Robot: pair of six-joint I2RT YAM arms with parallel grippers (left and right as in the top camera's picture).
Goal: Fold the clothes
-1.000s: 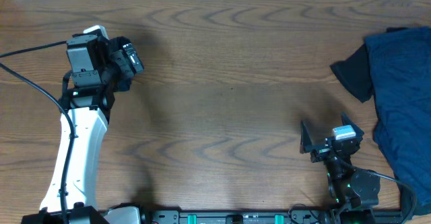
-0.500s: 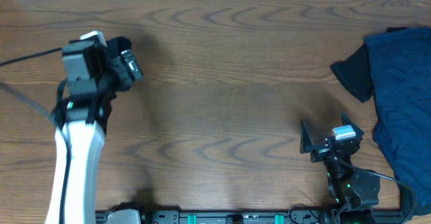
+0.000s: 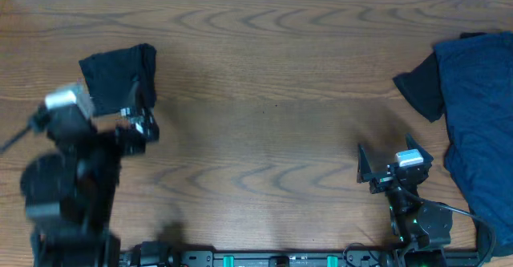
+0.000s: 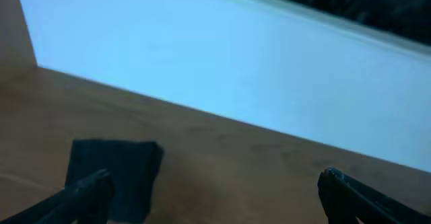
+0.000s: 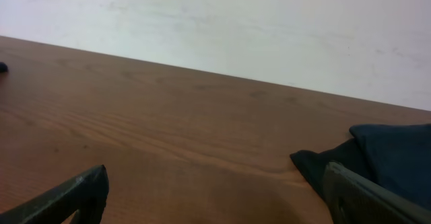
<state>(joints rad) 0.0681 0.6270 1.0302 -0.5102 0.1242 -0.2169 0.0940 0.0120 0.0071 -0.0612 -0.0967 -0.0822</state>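
Note:
A small folded dark garment (image 3: 118,76) lies flat at the far left of the table; the left wrist view shows it as a dark rectangle (image 4: 114,173) just beyond my left finger. My left gripper (image 3: 143,116) is blurred and sits just on the near side of that garment, open and empty (image 4: 215,200). A loose heap of navy-blue clothes (image 3: 481,115) lies at the table's right edge, one dark sleeve pointing left. My right gripper (image 3: 390,159) stands open near the front edge, left of the heap. The heap's edge (image 5: 387,160) shows behind its right finger.
Bare brown wooden tabletop (image 3: 264,115) stretches between the folded garment and the heap. A pale wall (image 5: 222,22) runs along the table's far edge. The arm bases and cables sit at the near edge.
My left arm has pulled back toward the near edge, uncovering the folded dark garment that it was over. The right arm and the heap have not moved.

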